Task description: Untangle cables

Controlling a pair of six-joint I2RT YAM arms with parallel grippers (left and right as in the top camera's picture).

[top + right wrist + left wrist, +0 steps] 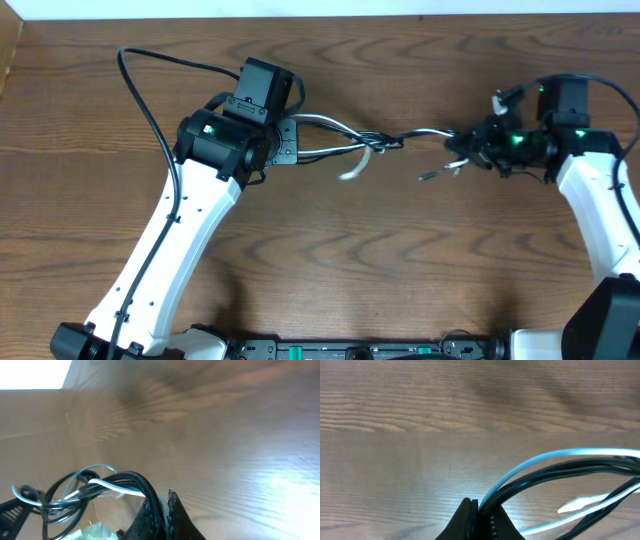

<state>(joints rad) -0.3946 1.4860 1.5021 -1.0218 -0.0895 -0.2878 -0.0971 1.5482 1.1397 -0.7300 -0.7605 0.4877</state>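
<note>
Left gripper: fingers pressed together, pinching one end of the thin black and white cables. Right gripper: clamped on the other end. Cables span between them over the brown wood-grain table, strands crossing near the middle.

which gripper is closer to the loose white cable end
Left. The left gripper sits close beside the thin white cable's loose end; the right gripper is beyond the knot.

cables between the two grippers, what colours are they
The cables are black, with white among them; the left wrist view shows it best.
</note>
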